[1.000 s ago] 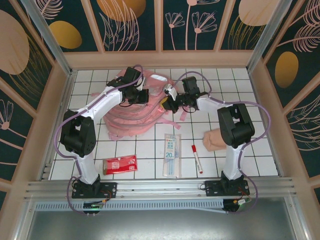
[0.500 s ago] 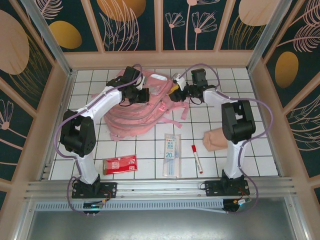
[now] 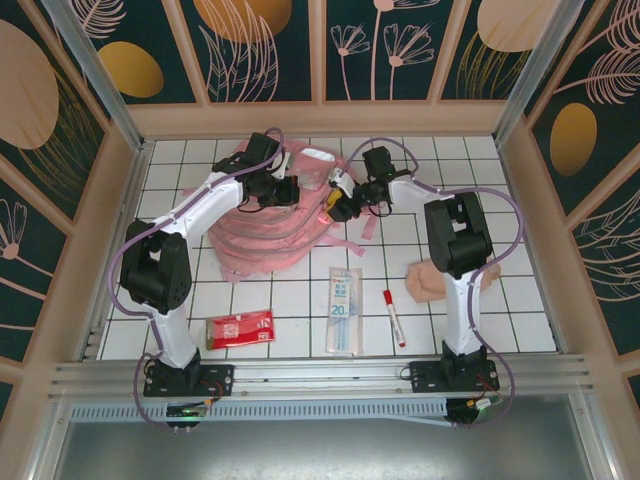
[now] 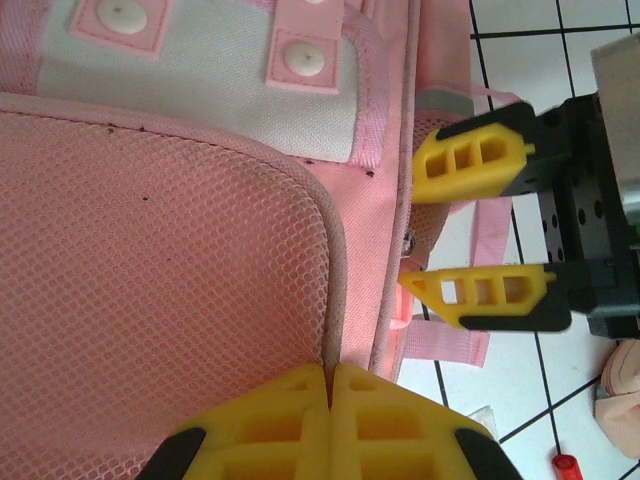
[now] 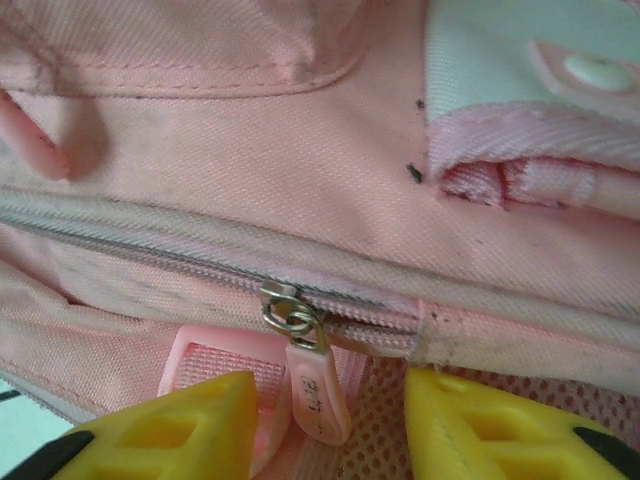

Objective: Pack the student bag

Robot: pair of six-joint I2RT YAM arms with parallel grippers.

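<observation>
The pink student bag (image 3: 262,232) lies at the back middle of the tiled table. My left gripper (image 3: 287,190) is over its top part, shut on the piped seam beside the mesh back panel (image 4: 160,260); in the left wrist view the gripper (image 4: 329,368) pinches that seam. My right gripper (image 3: 336,201) is at the bag's right edge and stands open (image 4: 412,230). In the right wrist view its fingers (image 5: 330,385) flank the pink zip pull (image 5: 318,398), which hangs from a metal slider (image 5: 285,308); neither finger presses on it.
In front of the bag lie a red packet (image 3: 240,328), a clear pack with a blue "20" label (image 3: 343,308), a red marker (image 3: 393,317) and a beige pouch (image 3: 430,280). Wooden walls close in the table on three sides.
The right gripper has opened, swung toward the back and come back down to the bag's right edge by the zip pull. The left gripper has kept its hold.
</observation>
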